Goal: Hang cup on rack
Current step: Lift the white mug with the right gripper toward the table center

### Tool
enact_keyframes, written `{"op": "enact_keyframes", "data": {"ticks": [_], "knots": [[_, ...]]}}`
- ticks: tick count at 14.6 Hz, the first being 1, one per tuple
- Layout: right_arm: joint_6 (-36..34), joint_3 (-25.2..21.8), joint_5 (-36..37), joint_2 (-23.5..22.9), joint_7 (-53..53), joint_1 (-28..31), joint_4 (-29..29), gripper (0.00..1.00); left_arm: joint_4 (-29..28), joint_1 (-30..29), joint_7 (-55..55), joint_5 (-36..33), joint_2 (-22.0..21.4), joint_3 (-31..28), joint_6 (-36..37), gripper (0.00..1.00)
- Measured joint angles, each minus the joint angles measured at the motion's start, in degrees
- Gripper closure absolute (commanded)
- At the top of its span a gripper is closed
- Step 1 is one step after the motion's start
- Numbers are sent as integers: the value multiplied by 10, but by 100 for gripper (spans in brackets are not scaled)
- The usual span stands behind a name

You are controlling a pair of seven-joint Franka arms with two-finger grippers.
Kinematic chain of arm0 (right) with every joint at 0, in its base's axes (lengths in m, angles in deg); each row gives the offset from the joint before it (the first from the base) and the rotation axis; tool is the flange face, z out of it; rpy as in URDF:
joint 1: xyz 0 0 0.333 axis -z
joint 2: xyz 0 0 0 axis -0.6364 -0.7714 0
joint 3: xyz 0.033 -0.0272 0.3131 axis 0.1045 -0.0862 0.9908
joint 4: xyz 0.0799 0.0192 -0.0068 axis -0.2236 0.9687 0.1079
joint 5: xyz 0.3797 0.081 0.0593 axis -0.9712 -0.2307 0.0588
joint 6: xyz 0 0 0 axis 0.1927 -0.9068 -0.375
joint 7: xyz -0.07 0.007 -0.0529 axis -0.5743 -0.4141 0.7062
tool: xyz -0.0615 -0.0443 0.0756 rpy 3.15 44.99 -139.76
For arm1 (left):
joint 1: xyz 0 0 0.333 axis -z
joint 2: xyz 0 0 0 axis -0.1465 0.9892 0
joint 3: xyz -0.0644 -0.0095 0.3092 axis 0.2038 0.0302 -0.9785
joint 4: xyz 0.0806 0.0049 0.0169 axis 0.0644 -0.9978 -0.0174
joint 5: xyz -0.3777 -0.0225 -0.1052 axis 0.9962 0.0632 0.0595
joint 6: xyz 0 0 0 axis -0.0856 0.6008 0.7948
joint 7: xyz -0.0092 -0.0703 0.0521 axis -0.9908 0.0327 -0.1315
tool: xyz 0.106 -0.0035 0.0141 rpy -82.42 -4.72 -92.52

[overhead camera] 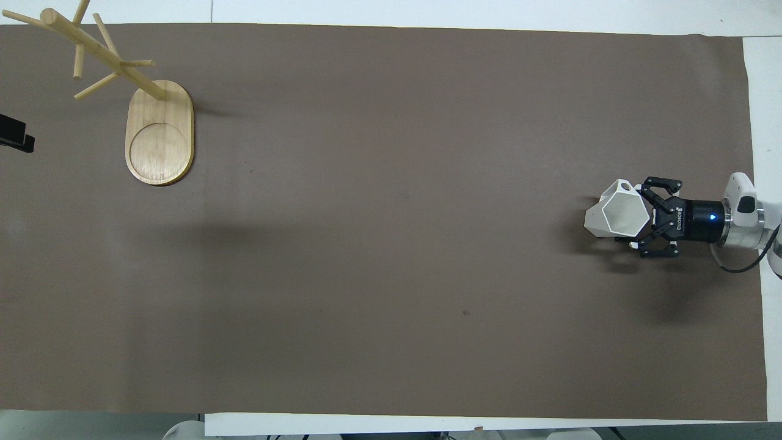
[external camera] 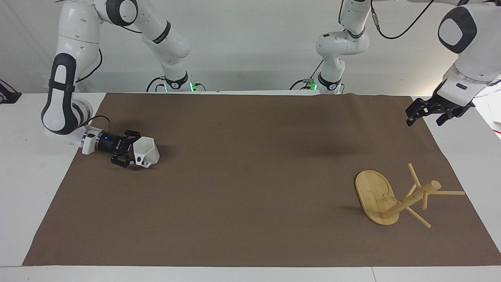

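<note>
The white faceted cup [external camera: 149,152] lies on its side on the brown mat at the right arm's end, its open rim away from my right gripper. It also shows in the overhead view [overhead camera: 611,215]. My right gripper [external camera: 136,155] lies level just above the mat, open, with its fingers on either side of the cup's base [overhead camera: 633,214]. The bamboo rack [external camera: 411,199] stands upright at the left arm's end, with no cup on its pegs [overhead camera: 101,55]. My left gripper [external camera: 424,117] waits open in the air over the mat's edge, nearer to the robots than the rack.
The brown mat [external camera: 250,188] covers most of the white table. The rack's oval base [overhead camera: 160,137] lies flat on the mat. A tip of the left gripper [overhead camera: 13,135] shows at the overhead view's edge.
</note>
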Motion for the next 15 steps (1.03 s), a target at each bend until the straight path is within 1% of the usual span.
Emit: {"op": "enact_keyframes", "data": {"ticks": [11, 12, 13, 14, 15], "knots": [[5, 0, 0, 4, 0, -14, 22, 1, 0, 0, 0, 0, 0, 0, 0, 0], [5, 0, 0, 5, 0, -14, 25, 4, 0, 0, 0, 0, 0, 0, 0, 0], [5, 0, 0, 6, 0, -14, 26, 12, 0, 0, 0, 0, 0, 0, 0, 0], [5, 0, 0, 6, 0, -14, 27, 23, 0, 0, 0, 0, 0, 0, 0, 0], [4, 0, 0, 7, 0, -14, 27, 39, 0, 0, 0, 0, 0, 0, 0, 0]]}}
